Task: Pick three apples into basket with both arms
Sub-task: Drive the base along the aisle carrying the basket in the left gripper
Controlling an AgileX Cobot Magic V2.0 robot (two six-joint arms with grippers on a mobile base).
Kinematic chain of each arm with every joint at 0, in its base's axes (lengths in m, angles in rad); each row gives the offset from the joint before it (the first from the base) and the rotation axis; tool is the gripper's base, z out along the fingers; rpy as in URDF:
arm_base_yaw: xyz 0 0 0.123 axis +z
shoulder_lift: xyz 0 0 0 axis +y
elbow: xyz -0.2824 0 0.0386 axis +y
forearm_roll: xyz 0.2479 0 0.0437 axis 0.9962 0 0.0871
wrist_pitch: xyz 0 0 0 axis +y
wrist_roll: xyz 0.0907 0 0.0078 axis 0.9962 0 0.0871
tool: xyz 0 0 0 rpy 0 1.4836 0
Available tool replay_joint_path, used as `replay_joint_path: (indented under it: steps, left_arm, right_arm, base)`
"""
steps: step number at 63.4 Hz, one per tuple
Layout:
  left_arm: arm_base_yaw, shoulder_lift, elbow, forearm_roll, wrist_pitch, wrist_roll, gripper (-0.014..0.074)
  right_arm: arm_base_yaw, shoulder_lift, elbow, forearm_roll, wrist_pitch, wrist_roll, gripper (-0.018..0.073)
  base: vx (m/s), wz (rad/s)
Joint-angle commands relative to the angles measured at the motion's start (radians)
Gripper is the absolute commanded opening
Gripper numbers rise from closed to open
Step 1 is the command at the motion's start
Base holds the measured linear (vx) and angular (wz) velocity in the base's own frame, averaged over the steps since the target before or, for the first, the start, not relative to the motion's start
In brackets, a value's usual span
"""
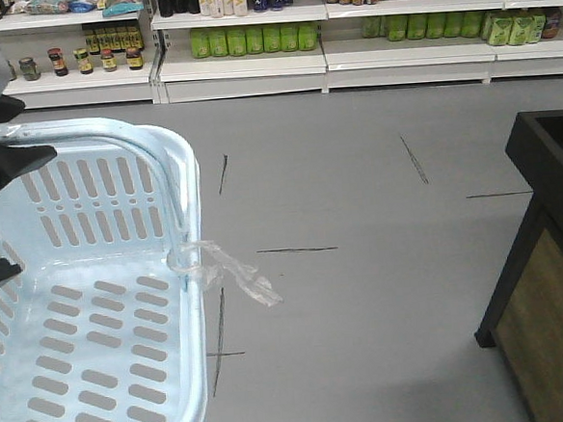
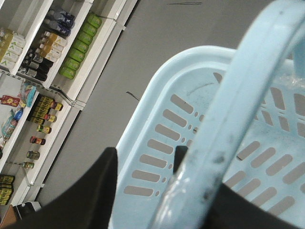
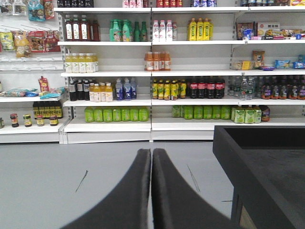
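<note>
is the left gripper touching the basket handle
Touching. In the left wrist view the basket handle lies across one of the black fingers of the left gripper, no gap between them.

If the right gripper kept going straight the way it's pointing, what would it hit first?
Nothing nearby, it seems: the right gripper, shut, points over bare floor, left of the black counter, towards the shelves. Their bottom tier would likely come first, though depth is hard to judge.

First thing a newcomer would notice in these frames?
The empty pale blue basket fills the front view's left, its handle caught in the left gripper. The right gripper, shut on nothing, faces the drink shelves, with a black counter at that view's right. No apples show.
</note>
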Motion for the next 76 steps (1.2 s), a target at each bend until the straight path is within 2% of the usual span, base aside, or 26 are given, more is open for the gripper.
replay_joint_path:
  steps: [1,76]
  left_arm:
    - [-0.006,-0.013,-0.033,0.027,-0.069,-0.014,-0.0006]
    - [-0.006,-0.013,-0.033,0.027,-0.07,-0.014,-0.0006]
  right_arm:
    - [-0.005,-0.011,0.015,-0.005,-0.074,-0.006,-0.0009]
    - [-0.005,-0.011,0.015,-0.005,-0.074,-0.006,-0.0009]
  base:
    - [0.19,0.09]
    - [0.2,0.05]
